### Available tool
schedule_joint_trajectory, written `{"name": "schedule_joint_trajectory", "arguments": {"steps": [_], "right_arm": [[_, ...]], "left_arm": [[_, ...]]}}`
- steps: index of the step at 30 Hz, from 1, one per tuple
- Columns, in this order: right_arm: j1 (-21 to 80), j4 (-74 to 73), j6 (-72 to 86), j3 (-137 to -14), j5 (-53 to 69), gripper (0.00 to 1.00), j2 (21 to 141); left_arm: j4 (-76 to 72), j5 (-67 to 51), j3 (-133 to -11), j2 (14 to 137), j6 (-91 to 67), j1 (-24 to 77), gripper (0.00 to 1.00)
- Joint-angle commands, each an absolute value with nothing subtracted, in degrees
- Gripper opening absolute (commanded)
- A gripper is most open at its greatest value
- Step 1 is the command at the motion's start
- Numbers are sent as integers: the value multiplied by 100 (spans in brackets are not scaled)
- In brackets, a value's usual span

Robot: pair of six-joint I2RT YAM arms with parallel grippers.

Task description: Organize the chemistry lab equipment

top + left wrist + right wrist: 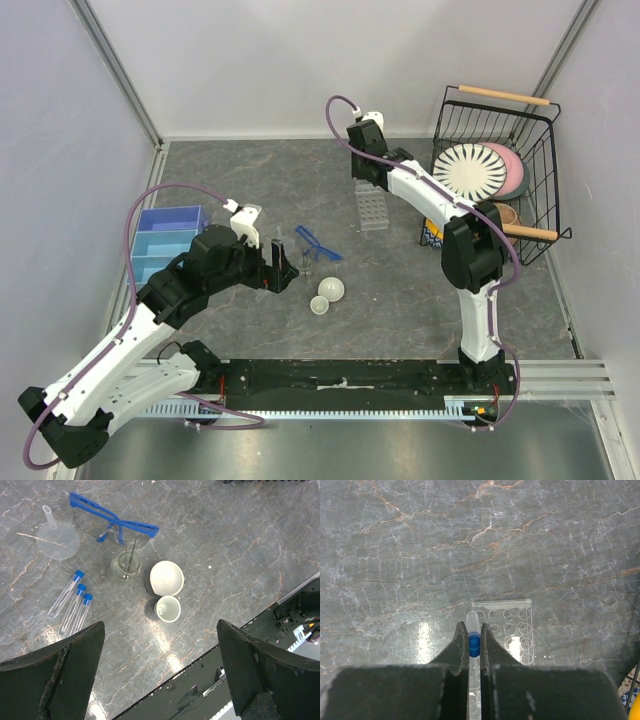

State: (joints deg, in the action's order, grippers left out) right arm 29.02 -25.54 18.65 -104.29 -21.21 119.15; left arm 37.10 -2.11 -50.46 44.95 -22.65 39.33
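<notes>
Right claw (474, 632) clenched on a small clear blue-capped tube (472, 619), above the clear plastic tube rack (514, 630).
Tube's long axis runs along the fingers (457, 650), rounded end pointing down at the rack; left claw (160, 625) gapes wide.

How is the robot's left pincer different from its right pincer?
The left pincer is wide open and holds nothing; the right pincer is shut on a blue-capped tube. The left pincer hangs near the white dishes and three loose tubes lying flat; the right pincer hangs by the clear tube rack. Both are dark and point down at the grey table.
</notes>
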Motion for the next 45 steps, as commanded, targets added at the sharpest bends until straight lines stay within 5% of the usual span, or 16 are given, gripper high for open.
{"name": "schedule_joint_trajectory", "arguments": {"steps": [1, 45], "right_arm": [[2909, -2838, 1828, -10898, -1995, 0, 12173], [2769, -3076, 1723, -11136, -2092, 0, 12683]], "left_arm": [[3454, -325, -5018, 4430, -2136, 3894, 100], [3340, -703, -4966, 4465, -2118, 3604, 100]]}}
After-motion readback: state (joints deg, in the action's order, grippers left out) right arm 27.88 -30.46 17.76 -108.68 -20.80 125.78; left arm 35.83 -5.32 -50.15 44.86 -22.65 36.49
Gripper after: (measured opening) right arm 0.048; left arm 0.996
